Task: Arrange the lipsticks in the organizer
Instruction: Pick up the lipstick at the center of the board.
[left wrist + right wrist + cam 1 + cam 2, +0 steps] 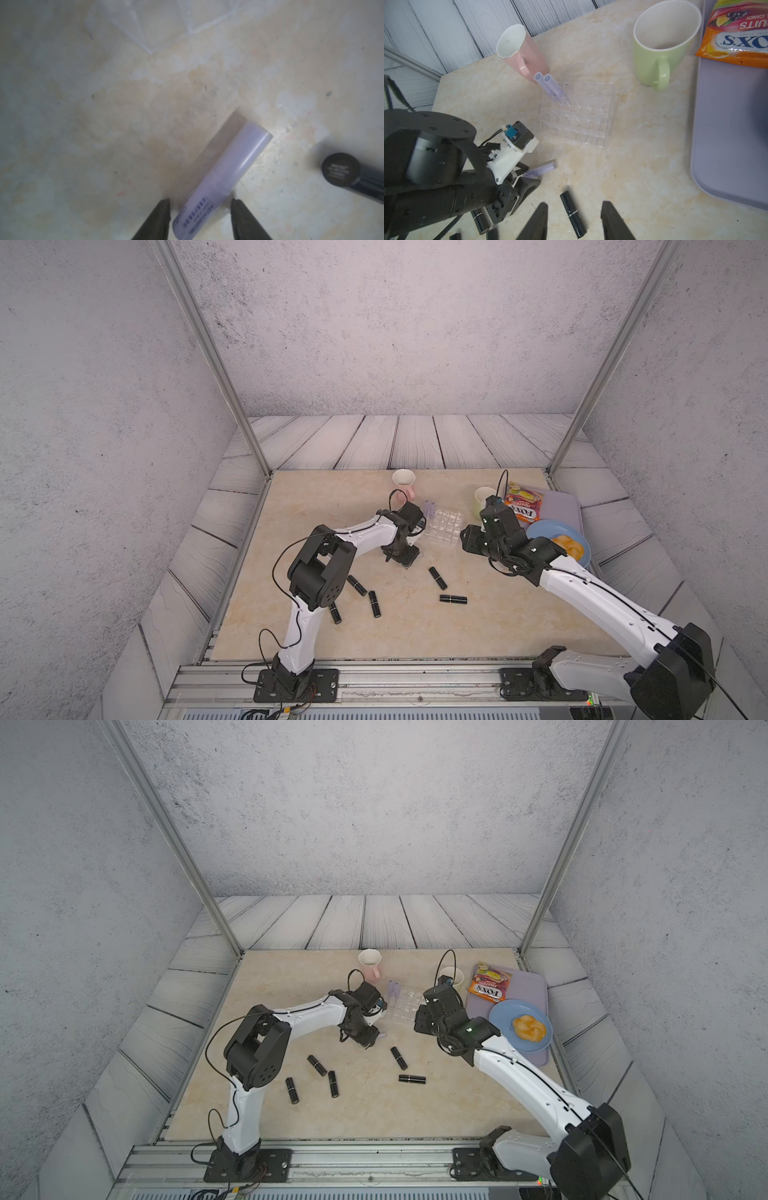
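Lilac lipstick (228,170) lying flat, btwn left gripper (200,202) jaws, unclamped

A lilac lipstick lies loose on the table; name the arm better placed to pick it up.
Left. The left gripper straddles the lilac lipstick, open jaws either side. The right gripper, open, aims at a black lipstick, farther from it.

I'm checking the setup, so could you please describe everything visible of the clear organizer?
The organizer is a clear plastic tray of small square cells, flat on the table between the pink mug and green mug. Two lilac lipsticks lean in its corner nearest the pink mug; other cells look empty.
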Robot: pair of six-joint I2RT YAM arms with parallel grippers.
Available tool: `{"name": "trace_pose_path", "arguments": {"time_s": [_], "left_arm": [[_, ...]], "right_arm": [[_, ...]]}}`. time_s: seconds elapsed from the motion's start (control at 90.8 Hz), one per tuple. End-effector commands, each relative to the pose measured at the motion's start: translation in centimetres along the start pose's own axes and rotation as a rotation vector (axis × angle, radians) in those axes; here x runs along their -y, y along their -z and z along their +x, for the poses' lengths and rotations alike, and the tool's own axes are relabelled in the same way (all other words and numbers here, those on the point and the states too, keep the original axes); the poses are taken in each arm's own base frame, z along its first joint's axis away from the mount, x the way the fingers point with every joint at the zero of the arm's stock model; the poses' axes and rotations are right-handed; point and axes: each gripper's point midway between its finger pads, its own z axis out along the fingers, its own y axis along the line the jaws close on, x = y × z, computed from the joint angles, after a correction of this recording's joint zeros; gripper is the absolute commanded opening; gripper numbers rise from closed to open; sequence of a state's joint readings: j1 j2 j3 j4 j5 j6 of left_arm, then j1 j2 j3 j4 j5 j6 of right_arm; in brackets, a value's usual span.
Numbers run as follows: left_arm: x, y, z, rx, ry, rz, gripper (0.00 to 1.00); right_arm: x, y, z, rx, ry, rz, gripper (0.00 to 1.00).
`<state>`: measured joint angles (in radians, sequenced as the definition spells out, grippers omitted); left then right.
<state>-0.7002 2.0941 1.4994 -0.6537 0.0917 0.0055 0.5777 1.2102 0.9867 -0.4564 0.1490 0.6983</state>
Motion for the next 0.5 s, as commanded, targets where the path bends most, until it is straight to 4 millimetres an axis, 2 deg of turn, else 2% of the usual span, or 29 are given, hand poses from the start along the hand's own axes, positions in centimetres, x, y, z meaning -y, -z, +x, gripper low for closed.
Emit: {"name": "trace_pose_path", "arguments": {"time_s": [0.0, 0.198, 0.385, 0.484], "left_arm": [[0.7, -1.2, 0.9, -0.048, -0.041, -0.008, 0.43], [1.3, -1.5, 1.7, -0.077, -0.072, -0.017, 0.28], [1.3, -0.6, 1.5, -0.062, -0.079, -0.018, 0.19], [1.2, 0.6, 1.2, -0.042, -0.075, -0.026, 0.11]], "right_arm": [[0.2, -0.6, 0.9, -0.031, 0.018, 0.008, 0.45], [0.1, -1.1, 1.3, -0.052, 0.006, 0.007, 0.45], [0.0, -1.2, 1.2, -0.054, 0.002, 0.008, 0.45], [-0.4, -1.2, 1.3, -0.065, -0.007, -0.007, 0.45]]}}
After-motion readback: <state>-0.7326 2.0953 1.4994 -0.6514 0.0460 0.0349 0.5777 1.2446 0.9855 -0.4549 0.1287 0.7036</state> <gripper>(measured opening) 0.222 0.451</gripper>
